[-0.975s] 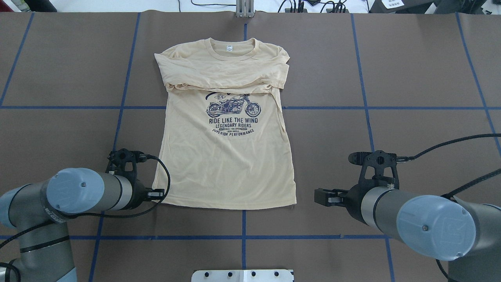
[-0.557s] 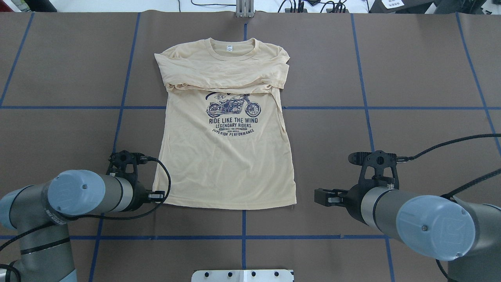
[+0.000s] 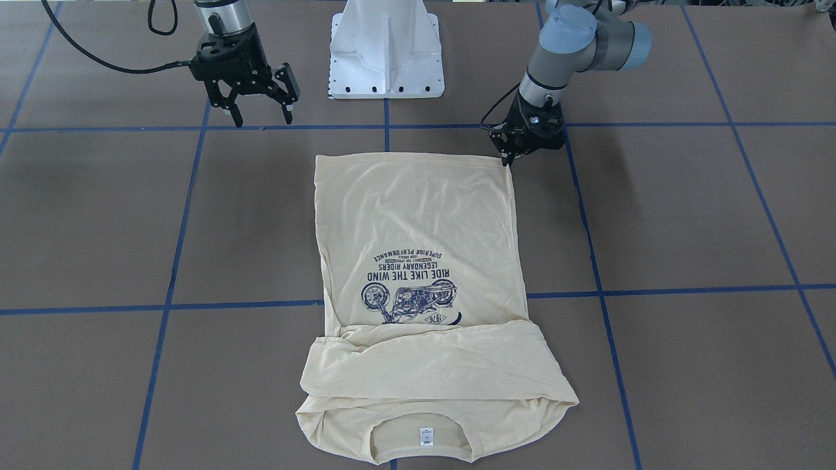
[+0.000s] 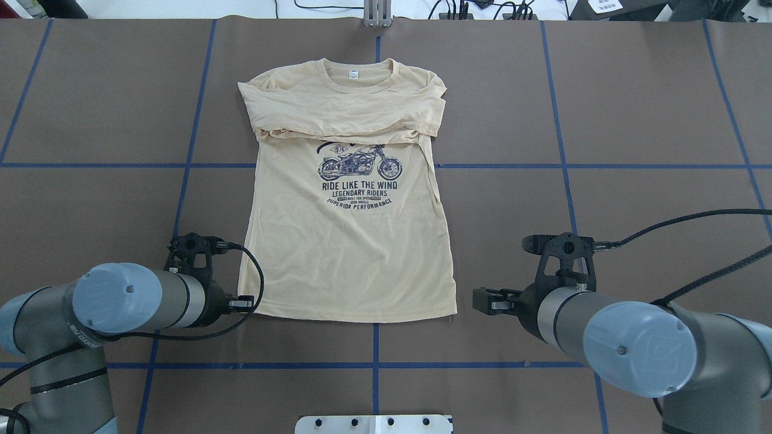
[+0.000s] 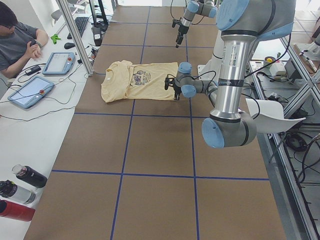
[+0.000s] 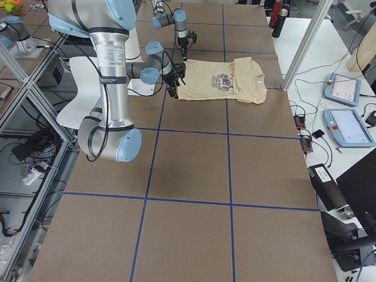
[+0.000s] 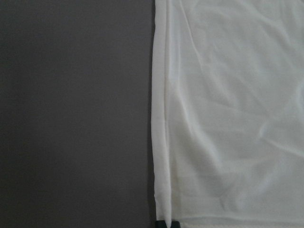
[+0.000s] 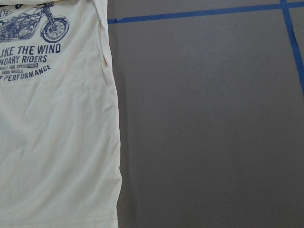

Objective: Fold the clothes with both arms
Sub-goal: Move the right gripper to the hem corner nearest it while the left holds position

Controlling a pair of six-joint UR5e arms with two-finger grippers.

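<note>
Two hem corners we judged best holds; shirt (image 4: 347,259), limp thin jersey, lay on table (image 4: 633,108), collar 12 o'clock. Left gripper (image 3: 508,159) pinched 7 o'clock corner; right gripper (image 3: 261,120) spread, 5 o'clock, apart.

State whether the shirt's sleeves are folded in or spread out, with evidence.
Folded in: both sleeves lie across the shirt's chest below the collar, none sticking out sideways.
</note>
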